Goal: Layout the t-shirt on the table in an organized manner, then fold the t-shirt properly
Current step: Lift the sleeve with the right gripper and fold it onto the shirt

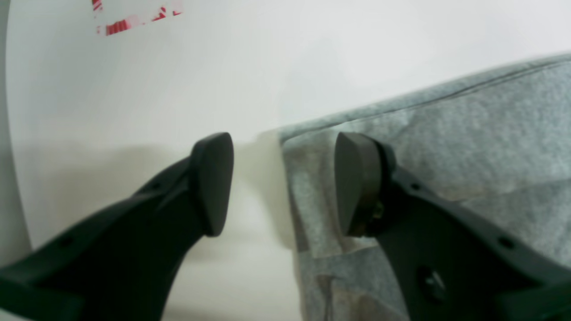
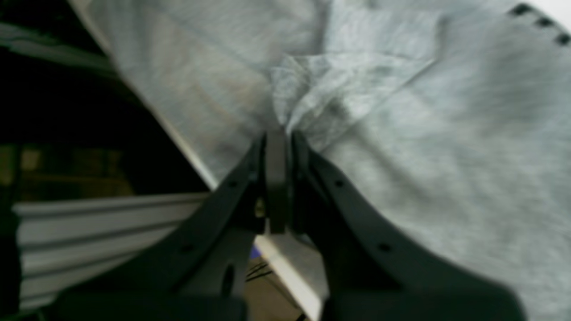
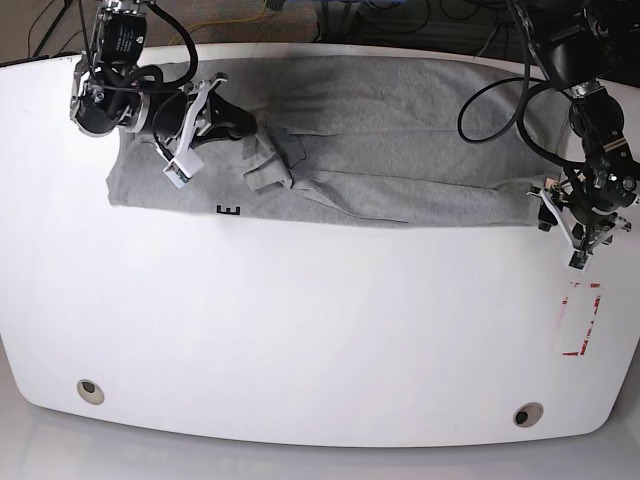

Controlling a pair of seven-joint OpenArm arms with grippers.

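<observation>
The heather-grey t-shirt (image 3: 380, 150) lies in a long wrinkled band along the far side of the white table (image 3: 300, 330), with black lettering (image 3: 229, 210) at its near edge. My right gripper (image 3: 248, 127) is shut on a bunched fold of the t-shirt (image 2: 424, 133); the pinch shows in the right wrist view (image 2: 279, 138). My left gripper (image 1: 283, 183) stands open at the cloth's right-hand corner (image 3: 541, 210). One of its fingers (image 1: 352, 178) is over the t-shirt (image 1: 468, 133), the other over bare table (image 1: 134, 89). Whether they touch the cloth I cannot tell.
A red tape rectangle (image 3: 582, 320) marks the table by the left arm, also seen as red tape (image 1: 134, 20). Two grommet holes (image 3: 90, 390) (image 3: 527, 413) sit near the front edge. The far table edge (image 2: 192, 156) runs close behind the right gripper, cables and floor beyond.
</observation>
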